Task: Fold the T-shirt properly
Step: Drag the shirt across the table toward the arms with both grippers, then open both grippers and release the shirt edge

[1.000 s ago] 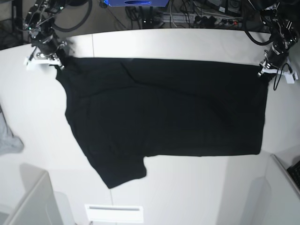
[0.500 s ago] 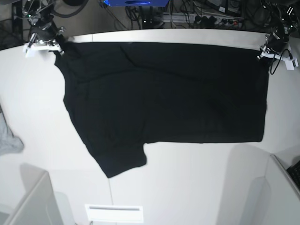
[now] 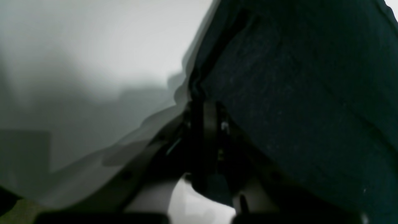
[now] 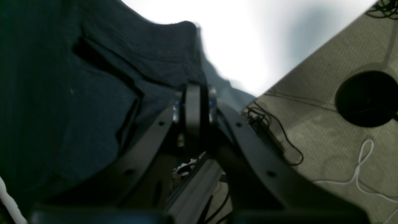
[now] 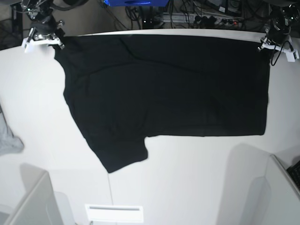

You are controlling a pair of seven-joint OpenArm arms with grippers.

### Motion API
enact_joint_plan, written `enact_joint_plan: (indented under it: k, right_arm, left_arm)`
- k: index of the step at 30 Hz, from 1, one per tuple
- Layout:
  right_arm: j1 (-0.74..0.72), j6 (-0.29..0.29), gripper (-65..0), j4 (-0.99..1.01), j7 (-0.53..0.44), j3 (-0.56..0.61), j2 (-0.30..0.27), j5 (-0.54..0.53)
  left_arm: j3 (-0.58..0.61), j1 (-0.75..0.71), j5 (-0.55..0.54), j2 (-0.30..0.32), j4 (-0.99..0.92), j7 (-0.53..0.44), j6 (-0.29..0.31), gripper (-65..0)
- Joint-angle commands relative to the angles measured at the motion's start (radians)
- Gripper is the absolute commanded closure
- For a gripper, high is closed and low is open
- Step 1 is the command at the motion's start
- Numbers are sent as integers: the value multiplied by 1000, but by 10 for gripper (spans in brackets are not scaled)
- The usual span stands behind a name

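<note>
**Both grippers pinching the far corners of the black T-shirt**

Fingers (image 3: 205,124) of the left gripper (image 5: 264,47) are pressing together on black cloth, right at the edge of the T-shirt (image 5: 164,89); the left wrist view is showing the hem bunching into them, with pale bench (image 3: 93,46) beyond. Fingers (image 4: 192,115) of the right gripper (image 5: 57,43) are likewise clamping a fold of the same cloth, and only the right wrist view is showing what lies past the bench edge there: a carpeted floor (image 4: 326,130) with loose cables (image 4: 273,130).

From the base view, the near part of the white bench (image 5: 187,187) is lying bare, with a grey cloth (image 5: 8,140) sitting at its left edge, well apart from the T-shirt. One short sleeve (image 5: 122,157) is pointing toward the near edge, on the view's left. The T-shirt is spread out with its far edge held up off the bench, its long axis running side to side across the bench, neck end toward the view's left and hem toward the right. No print is showing on the upper face. Its far edge is stretching taut between the two grippers along the far rim of the bench. Neither wrist view is showing the whole garment; the base view is showing the fingers from a distance.
</note>
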State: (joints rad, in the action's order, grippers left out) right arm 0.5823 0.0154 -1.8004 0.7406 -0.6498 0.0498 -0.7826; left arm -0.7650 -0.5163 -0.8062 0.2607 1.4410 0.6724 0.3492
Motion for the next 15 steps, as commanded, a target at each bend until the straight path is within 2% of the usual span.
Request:
enact_joint_plan:
  k: [1, 10, 15]
  right_arm:
    - [6, 1, 0, -20, -20, -6, -9, -4]
    - [6, 1, 0, -19, -17, -6, -9, -4]
    - [3, 1, 0, -19, 29, -15, -9, -4]
  left_arm:
    - [-6, -17, 32, 12, 4, 28, -14, 0]
    - [-9, -55, 32, 10, 22, 28, -14, 0]
    - [-15, -55, 32, 10, 22, 28, -14, 0]
